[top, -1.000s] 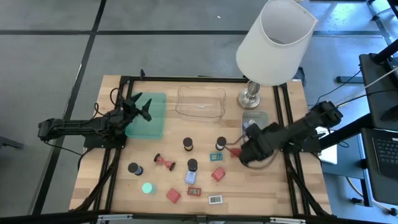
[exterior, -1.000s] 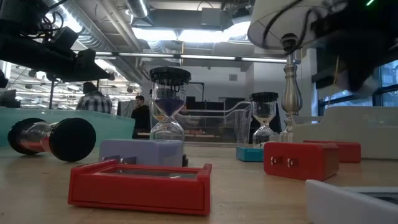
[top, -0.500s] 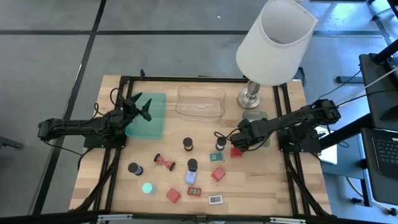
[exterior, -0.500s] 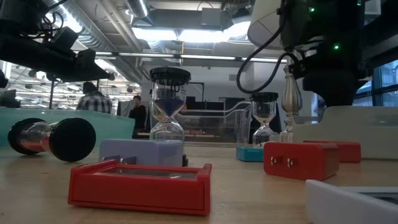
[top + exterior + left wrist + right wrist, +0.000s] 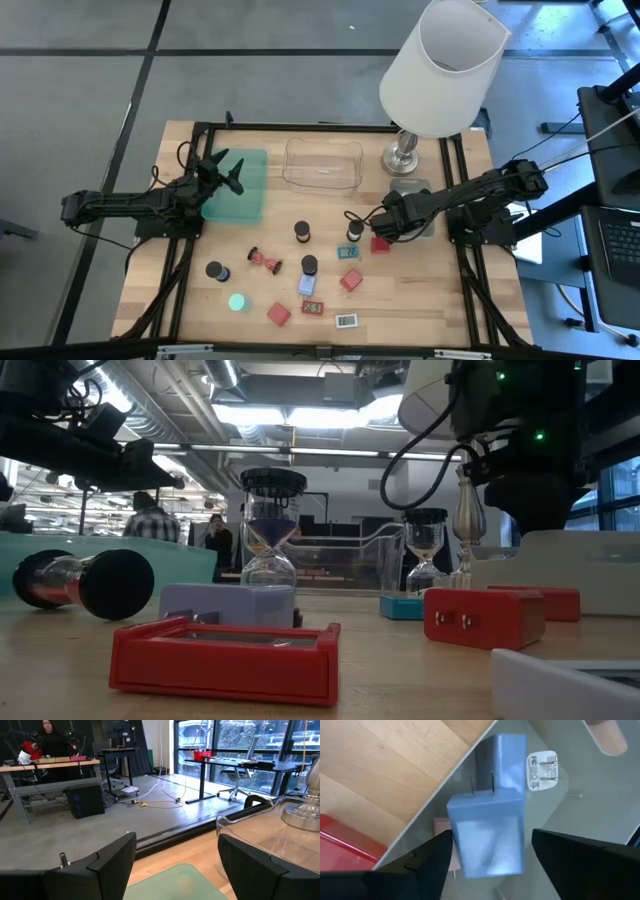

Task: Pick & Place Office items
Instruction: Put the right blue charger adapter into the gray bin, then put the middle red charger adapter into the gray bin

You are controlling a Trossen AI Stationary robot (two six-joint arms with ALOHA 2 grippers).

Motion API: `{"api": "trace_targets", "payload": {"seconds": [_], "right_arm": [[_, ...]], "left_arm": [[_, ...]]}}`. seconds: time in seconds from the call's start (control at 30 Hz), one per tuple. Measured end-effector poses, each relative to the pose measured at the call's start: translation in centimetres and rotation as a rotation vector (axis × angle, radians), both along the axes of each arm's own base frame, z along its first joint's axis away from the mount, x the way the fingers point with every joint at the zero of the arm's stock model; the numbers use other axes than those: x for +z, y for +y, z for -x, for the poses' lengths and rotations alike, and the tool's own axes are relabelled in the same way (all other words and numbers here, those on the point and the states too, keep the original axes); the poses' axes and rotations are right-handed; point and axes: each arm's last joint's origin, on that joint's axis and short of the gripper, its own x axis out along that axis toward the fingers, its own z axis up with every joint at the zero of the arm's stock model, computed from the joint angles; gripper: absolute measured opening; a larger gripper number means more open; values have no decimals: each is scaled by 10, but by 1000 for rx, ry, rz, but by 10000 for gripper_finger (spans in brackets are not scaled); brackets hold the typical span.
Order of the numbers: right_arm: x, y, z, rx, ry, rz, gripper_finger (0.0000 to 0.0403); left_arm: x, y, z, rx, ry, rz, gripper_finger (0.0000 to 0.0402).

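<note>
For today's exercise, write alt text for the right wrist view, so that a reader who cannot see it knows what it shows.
The right tool hangs with its fingers apart on either side of a blue plug block, prongs showing, over a grey tray. A white plug lies in the tray; a red block sits on the wooden table.

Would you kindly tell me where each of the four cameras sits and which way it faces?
High view: overhead, looking straight down on the table; both arms show, left claw over the green tray, right claw by the grey tray.
Low view: at tabletop height, looking level across to the room; arms hang overhead.
Left wrist view: on the left arm, facing the room over the green tray; its open fingers show.
Right wrist view: on the right arm, looking down at a blue plug block between its fingers.
Shared: the lamp shows in the high and low views.
</note>
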Motion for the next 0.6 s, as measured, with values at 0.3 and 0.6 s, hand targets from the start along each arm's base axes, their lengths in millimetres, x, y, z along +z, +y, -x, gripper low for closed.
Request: {"api": "trace_targets", "payload": {"seconds": [0.3, 0.6], "right_arm": [[34, -4, 3, 49, 170, -15, 302], [65, 22, -38, 205, -230, -57, 274]], "left_arm": [[0, 0, 0, 0, 0, 0, 279], [0, 0, 0, 0, 0, 0, 279]]}}
